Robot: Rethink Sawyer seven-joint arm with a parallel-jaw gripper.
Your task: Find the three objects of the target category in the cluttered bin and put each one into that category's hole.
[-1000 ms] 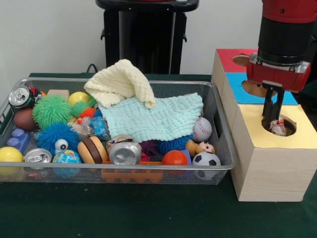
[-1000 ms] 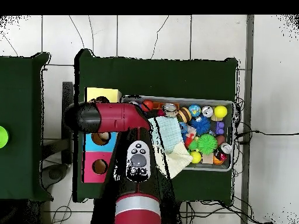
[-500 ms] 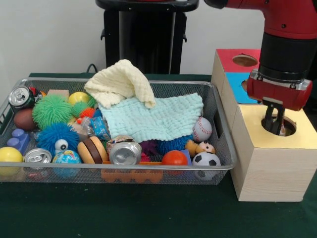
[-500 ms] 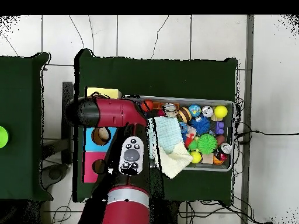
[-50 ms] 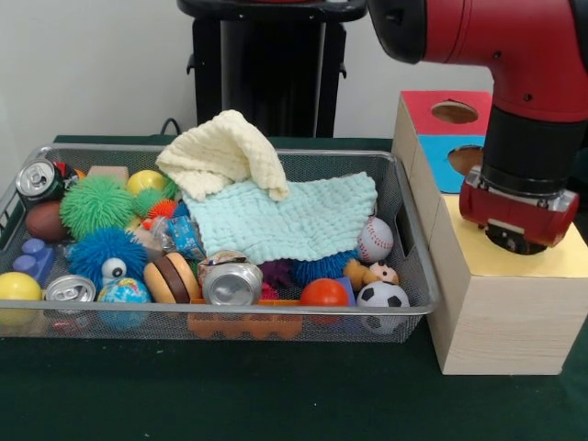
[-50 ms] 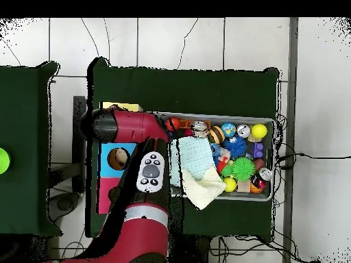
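Front view: the red and black arm [image 5: 514, 55] comes down over the wooden box [image 5: 501, 294], and its wrist sits so low on the yellow section [image 5: 478, 257] that the gripper [image 5: 514, 243] is sunk into that section's hole. I cannot tell whether it is holding anything or how it is set; only the dark underside of the wrist shows. Behind the yellow part lie the blue section [image 5: 450, 161] and the red section [image 5: 432, 106], each with a round hole. Left of the box, the wire bin [image 5: 404, 230] stands on the green table [image 5: 276, 395]. In it a pale yellow cloth [image 5: 225, 152] lies partly over a mint cloth [image 5: 294, 216]. Around them are a baseball [image 5: 375, 240], a soccer ball [image 5: 383, 296], an orange ball [image 5: 324, 293], a crushed can [image 5: 232, 282], a green spiky ball [image 5: 96, 204] and a blue fuzzy ball [image 5: 106, 253].

Overhead view: the arm [image 6: 134, 127] covers most of the box's yellow end, so the hole is probably beneath it. The blue section [image 6: 116, 159] shows beside the arm. The bin [image 6: 267, 198] lies to the right, both cloths at its end nearest the box.
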